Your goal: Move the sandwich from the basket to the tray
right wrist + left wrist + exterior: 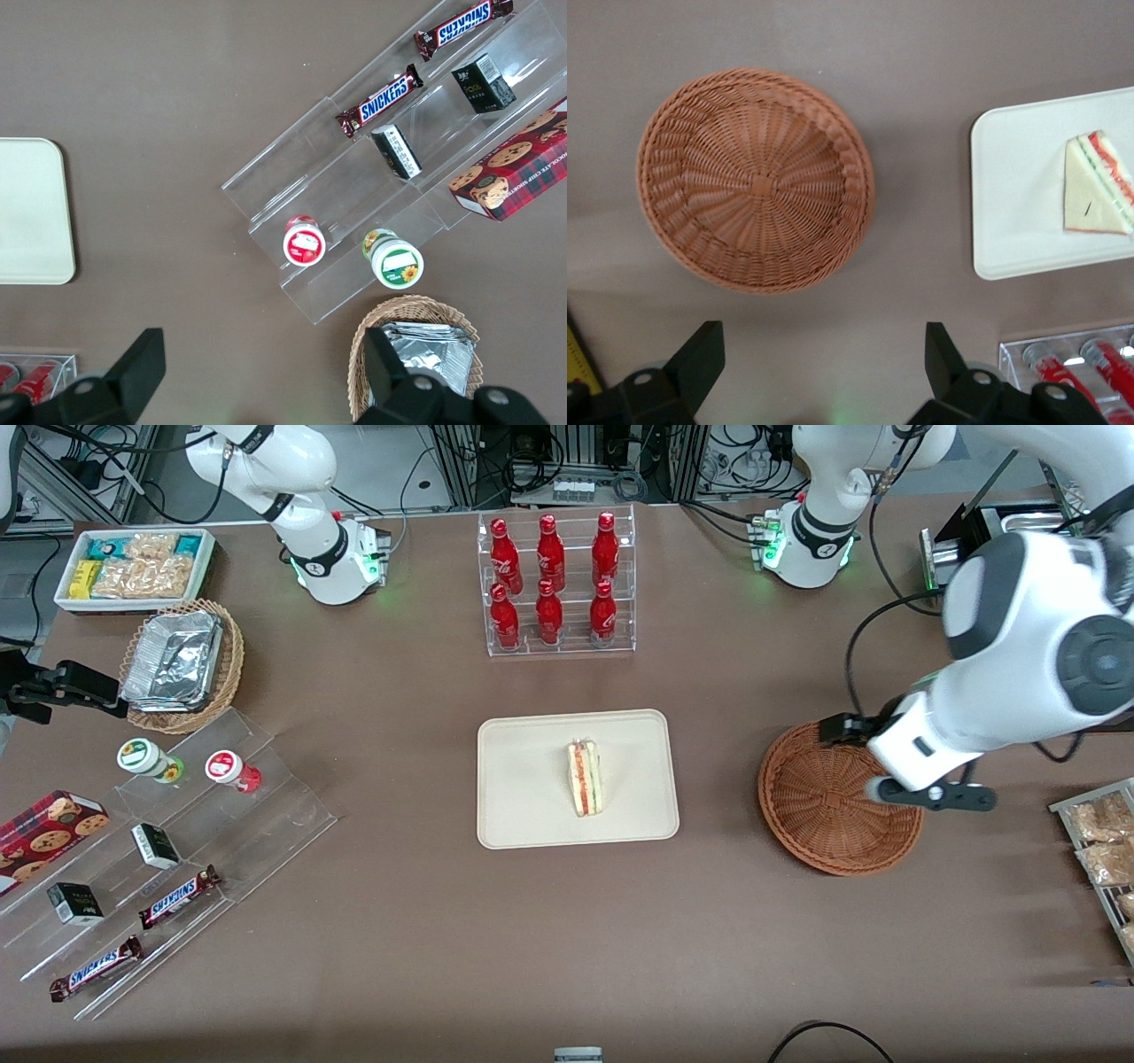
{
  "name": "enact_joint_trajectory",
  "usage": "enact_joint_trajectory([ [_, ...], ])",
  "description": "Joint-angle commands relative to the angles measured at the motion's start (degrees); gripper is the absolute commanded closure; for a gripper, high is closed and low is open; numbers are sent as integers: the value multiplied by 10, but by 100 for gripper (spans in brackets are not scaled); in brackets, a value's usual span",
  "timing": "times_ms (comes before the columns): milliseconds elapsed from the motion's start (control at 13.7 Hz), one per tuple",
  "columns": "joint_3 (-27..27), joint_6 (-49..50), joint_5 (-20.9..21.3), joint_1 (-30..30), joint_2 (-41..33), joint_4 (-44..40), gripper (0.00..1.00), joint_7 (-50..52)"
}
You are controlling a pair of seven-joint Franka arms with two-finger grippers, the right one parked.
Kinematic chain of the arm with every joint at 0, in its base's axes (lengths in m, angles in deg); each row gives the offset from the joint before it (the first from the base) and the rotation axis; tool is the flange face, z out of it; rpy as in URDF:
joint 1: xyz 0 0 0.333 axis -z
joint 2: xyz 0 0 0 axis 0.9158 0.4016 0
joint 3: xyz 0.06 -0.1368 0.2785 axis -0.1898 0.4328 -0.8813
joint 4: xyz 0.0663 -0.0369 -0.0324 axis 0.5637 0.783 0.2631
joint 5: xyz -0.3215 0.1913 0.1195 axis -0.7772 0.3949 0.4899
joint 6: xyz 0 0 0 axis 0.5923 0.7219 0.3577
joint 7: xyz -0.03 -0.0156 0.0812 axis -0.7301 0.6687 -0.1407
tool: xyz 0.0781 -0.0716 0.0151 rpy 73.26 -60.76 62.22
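Note:
The sandwich (pixel 585 778) lies on the cream tray (pixel 523 779) at the table's middle, its red and green filling edge showing. It also shows in the left wrist view (pixel 1097 188) on the tray (pixel 1019 195). The reddish-brown wicker basket (pixel 819 815) is empty, beside the tray toward the working arm's end; it also shows in the left wrist view (pixel 756 179). My left gripper (pixel 824 359) is open and empty, held high above the table beside the basket. In the front view the arm's wrist (pixel 930 766) hangs over the basket's rim.
A clear rack of red bottles (pixel 555 583) stands farther from the front camera than the tray. A clear stepped stand (pixel 168 850) with snack bars and jars, a tan basket of foil containers (pixel 182 662) and a white snack bin (pixel 133 567) lie toward the parked arm's end. Snack packets (pixel 1103 841) lie beside the basket.

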Motion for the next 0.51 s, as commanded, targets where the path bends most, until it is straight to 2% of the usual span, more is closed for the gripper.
enact_joint_trajectory([
  [0, 14, 33, 29, -28, -38, 17, 0, -39],
  [219, 18, 51, 42, -55, -70, 33, 0, -45],
  [438, 16, 50, 43, -70, -125, 86, 0, -47],
])
